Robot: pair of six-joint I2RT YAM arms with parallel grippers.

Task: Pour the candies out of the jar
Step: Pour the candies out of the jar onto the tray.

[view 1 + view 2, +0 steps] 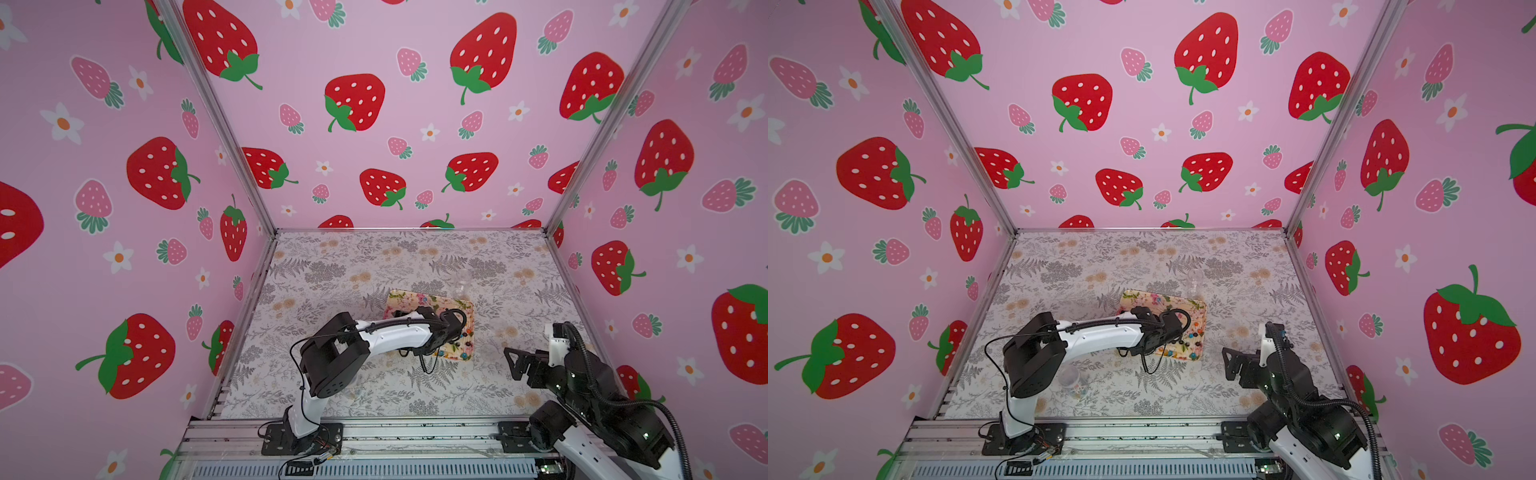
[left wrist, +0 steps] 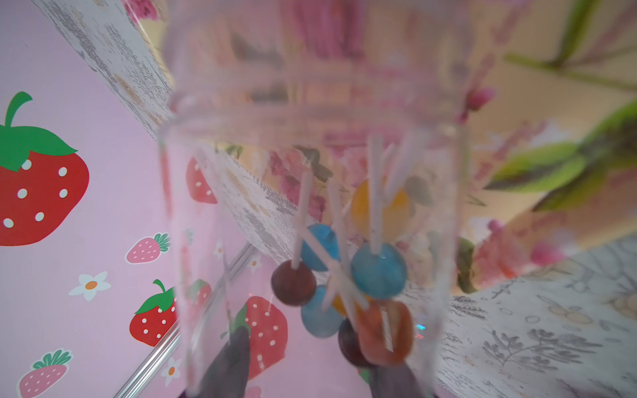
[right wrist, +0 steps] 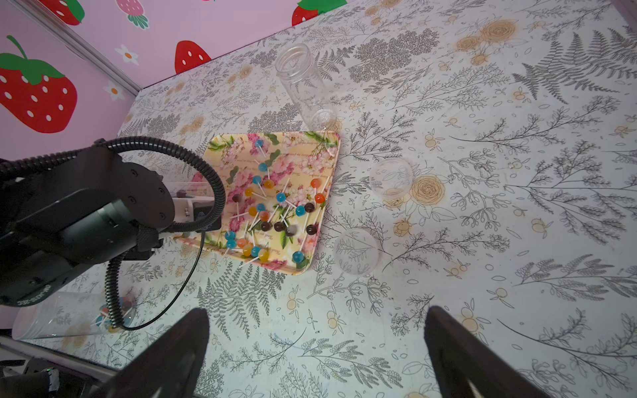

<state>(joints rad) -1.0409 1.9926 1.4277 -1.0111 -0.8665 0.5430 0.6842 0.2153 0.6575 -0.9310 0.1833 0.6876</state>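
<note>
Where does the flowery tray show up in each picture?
In both top views: tray mid-table, partly under the left arm.
Left wrist: tray blurred behind the clear jar.
Right wrist: tray partly behind the left arm, strewn with candies.
Shared landmark: the fern-print table cover around it.

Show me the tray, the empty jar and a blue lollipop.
tray (image 3: 296,144): right wrist view, bare corner.
empty jar (image 3: 303,82): right wrist view, side wall.
blue lollipop (image 3: 298,256): right wrist view, round head.
</note>
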